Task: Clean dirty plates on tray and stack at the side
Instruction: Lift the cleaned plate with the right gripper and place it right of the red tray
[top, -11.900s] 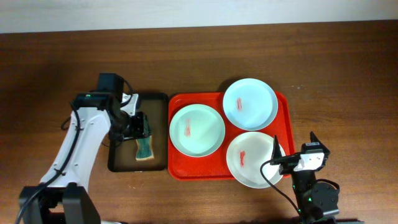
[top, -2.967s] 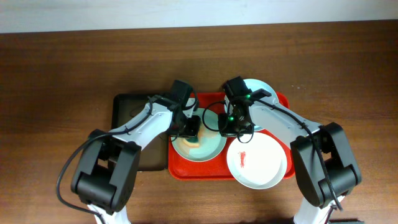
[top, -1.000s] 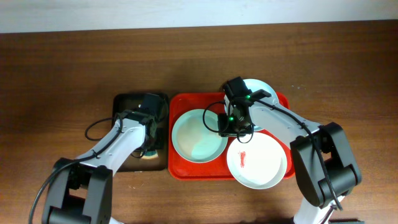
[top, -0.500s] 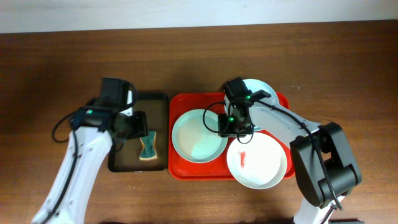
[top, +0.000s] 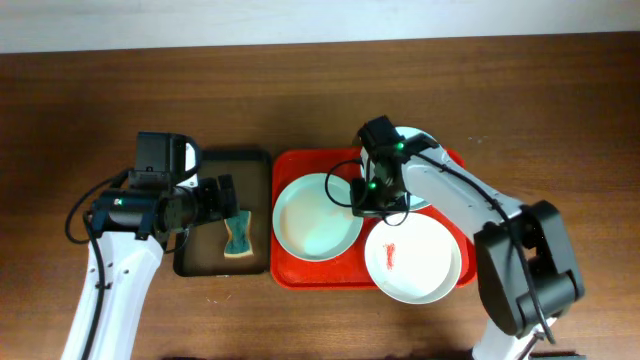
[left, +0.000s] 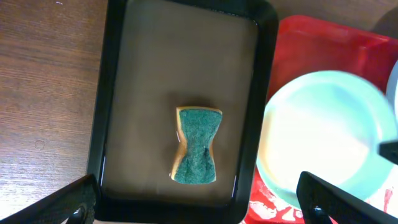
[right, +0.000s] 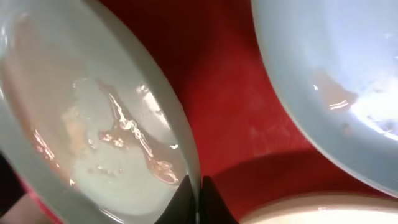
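A dark wooden table (top: 560, 100) fills the view, with a pale wall (top: 300, 20) along its far edge. Bare wood stretches beyond the trays and out to either side. At the middle lies the red tray (top: 300, 278), its left rim just beside the black-rimmed brown tray (top: 250, 170).

On the red tray sit three plates:
- The mint plate (top: 318, 216) reaches the left rim.
- The smeared plate (top: 413, 255) overhangs the near rim.
- The third plate (right: 348, 81) lies at the far right, mostly under the right arm.

A green sponge (left: 197, 146) lies loose on the brown tray. The left pincer (top: 222, 200) hangs above it, spread wide and gripping nothing. The right pincer (right: 199, 196) is clamped on the mint plate's right rim.
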